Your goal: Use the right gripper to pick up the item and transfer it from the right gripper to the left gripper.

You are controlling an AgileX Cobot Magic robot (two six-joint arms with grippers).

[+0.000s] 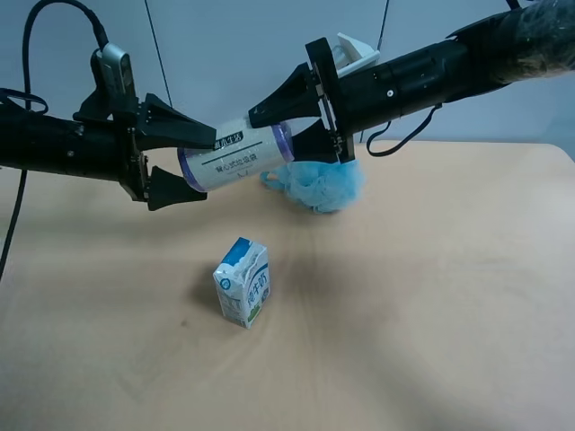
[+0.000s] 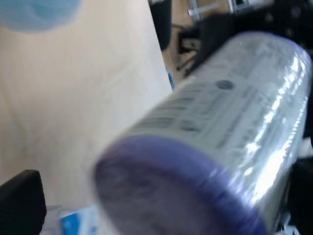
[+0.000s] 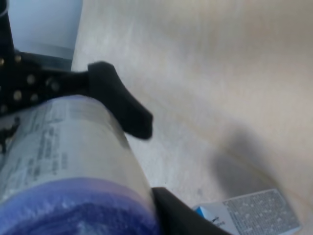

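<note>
Where the two black arms meet in mid-air above the pale, faintly grained wooden table, the item hangs tilted between them, clear of the surface. It is a smooth cylinder wrapped in glossy film, with a cream-white label printed in dark text and crinkled purple ends. The right gripper, a pointed two-fingered claw on the arm with an angular white part near its wrist, is clamped on one end of the roll. In the right wrist view, one matte, tapered finger presses against the curved side, and the other comes up from beneath. The left gripper, on the arm carrying a rounded grey piece and a looping cable, has its jaws spread around the opposite end. In the left wrist view, one blunt finger stands apart from the purple cap with bare tabletop showing between them, so this claw is not closed on the roll. Below the roll, a small boxy milk carton in blue and white stands upright on the table with its folded top edge uppermost. Behind the right claw, a fluffy, net-like blue bath sponge rests on the wood, well apart from the carton.
</note>
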